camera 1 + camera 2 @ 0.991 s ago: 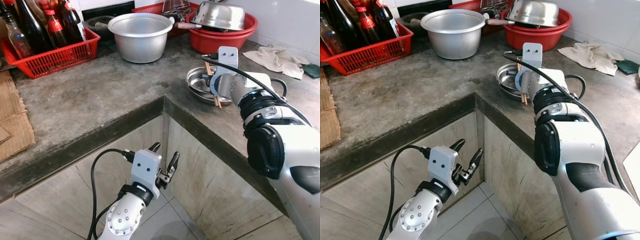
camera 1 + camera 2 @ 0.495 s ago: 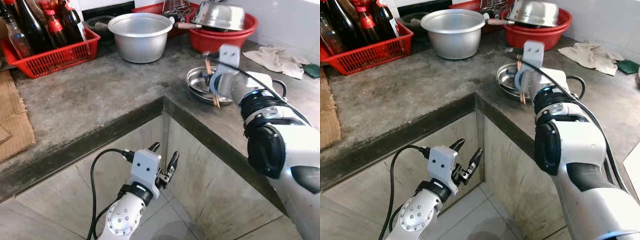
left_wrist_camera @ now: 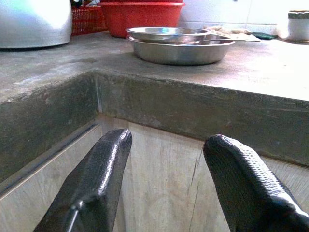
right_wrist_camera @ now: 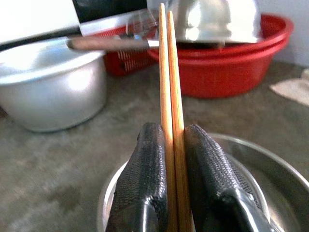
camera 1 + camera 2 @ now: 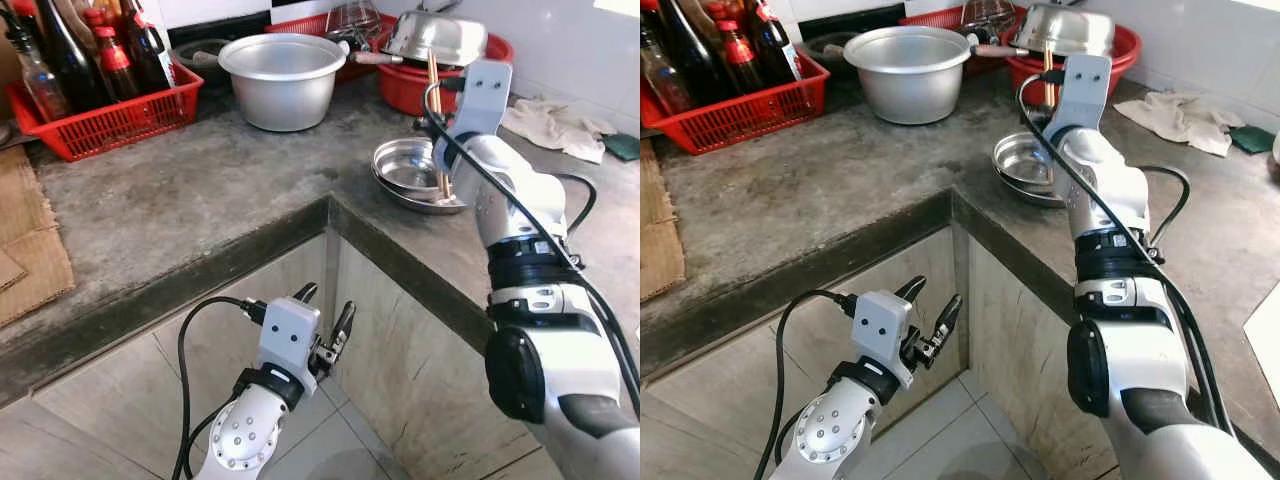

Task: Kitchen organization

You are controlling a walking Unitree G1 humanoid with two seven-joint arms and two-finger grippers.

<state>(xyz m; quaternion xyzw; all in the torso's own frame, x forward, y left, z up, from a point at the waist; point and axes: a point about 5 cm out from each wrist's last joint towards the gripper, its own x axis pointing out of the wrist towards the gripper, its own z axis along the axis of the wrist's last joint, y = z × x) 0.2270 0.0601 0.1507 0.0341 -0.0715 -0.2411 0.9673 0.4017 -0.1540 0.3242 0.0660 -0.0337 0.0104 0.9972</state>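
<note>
A pair of wooden chopsticks (image 4: pixel 172 72) is pinched between the black fingers of my right gripper (image 4: pixel 171 145), which is shut on them. In the eye views the chopsticks (image 5: pixel 441 175) stand nearly upright, their lower ends over the stacked steel dishes (image 5: pixel 405 170) near the counter's corner. My left gripper (image 5: pixel 328 308) hangs open below the counter edge, in front of the cabinet face, with nothing between its fingers (image 3: pixel 96 179).
An aluminium pot (image 5: pixel 282 75) stands behind the dishes. A red basin (image 5: pixel 410 90) holds an upturned steel bowl (image 5: pixel 435 35). A red basket (image 5: pixel 100 115) of bottles sits at the back left. A cloth (image 5: pixel 560 125) lies at the right, cardboard (image 5: pixel 30 250) at the left.
My right gripper has risen and swung the chopsticks from a steep slant in the steel dishes to nearly upright above them. The left arm has not moved.
</note>
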